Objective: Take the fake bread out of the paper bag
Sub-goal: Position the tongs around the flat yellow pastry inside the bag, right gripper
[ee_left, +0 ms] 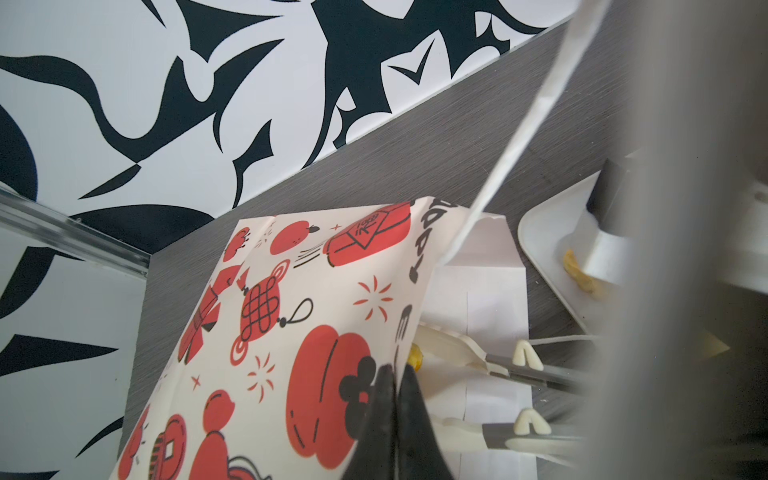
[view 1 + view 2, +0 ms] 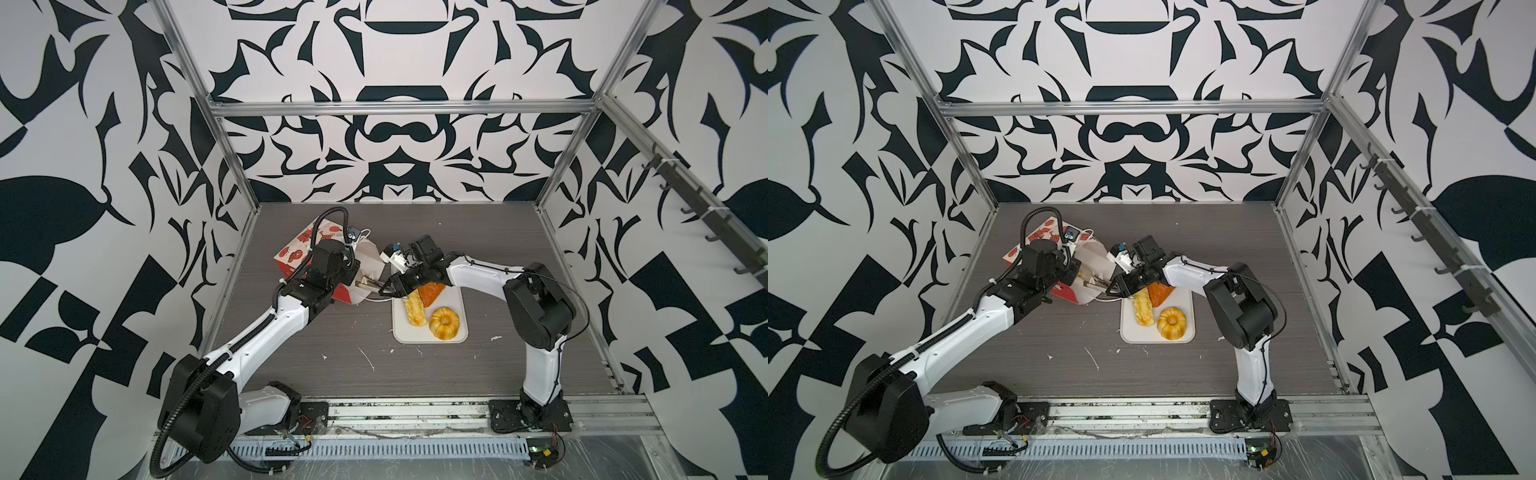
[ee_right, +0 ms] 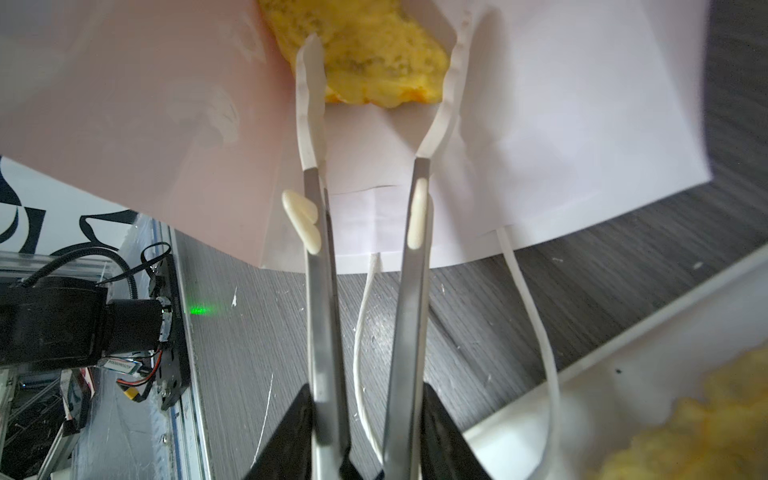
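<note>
Right wrist: bread (image 3: 365,54) (half-hidden) inside bag (image 3: 582,104)

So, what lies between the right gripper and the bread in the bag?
The tongs in the right gripper, tips flanking the bread; right wrist view.

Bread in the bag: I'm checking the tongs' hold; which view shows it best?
Right wrist view: the bread sits large between the tongs' white tips inside the bag. The left wrist view shows only a yellow sliver; both top views, nothing clear.
</note>
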`<state>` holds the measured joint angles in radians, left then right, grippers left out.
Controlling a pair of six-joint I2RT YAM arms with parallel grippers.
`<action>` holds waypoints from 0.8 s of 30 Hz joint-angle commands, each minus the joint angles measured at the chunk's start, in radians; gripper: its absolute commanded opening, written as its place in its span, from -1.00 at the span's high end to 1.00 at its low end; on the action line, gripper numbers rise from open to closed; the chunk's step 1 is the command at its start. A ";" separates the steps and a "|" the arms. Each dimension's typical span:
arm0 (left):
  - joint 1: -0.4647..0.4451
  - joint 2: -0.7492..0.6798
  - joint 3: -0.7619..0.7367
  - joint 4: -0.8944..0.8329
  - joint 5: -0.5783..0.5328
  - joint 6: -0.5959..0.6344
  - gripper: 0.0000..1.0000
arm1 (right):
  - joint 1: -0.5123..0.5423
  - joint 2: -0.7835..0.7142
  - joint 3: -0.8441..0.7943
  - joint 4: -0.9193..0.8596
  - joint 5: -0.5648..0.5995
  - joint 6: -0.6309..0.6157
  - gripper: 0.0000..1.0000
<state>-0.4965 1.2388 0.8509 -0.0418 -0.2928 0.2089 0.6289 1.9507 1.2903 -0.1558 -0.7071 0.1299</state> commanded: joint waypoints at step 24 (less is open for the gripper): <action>0.005 -0.025 0.024 -0.007 0.001 -0.011 1.00 | 0.003 -0.198 -0.067 0.013 0.215 -0.302 0.18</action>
<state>-0.4965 1.2385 0.8513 -0.0425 -0.2928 0.2089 0.6292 1.7847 1.2079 -0.1635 -0.4885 -0.1181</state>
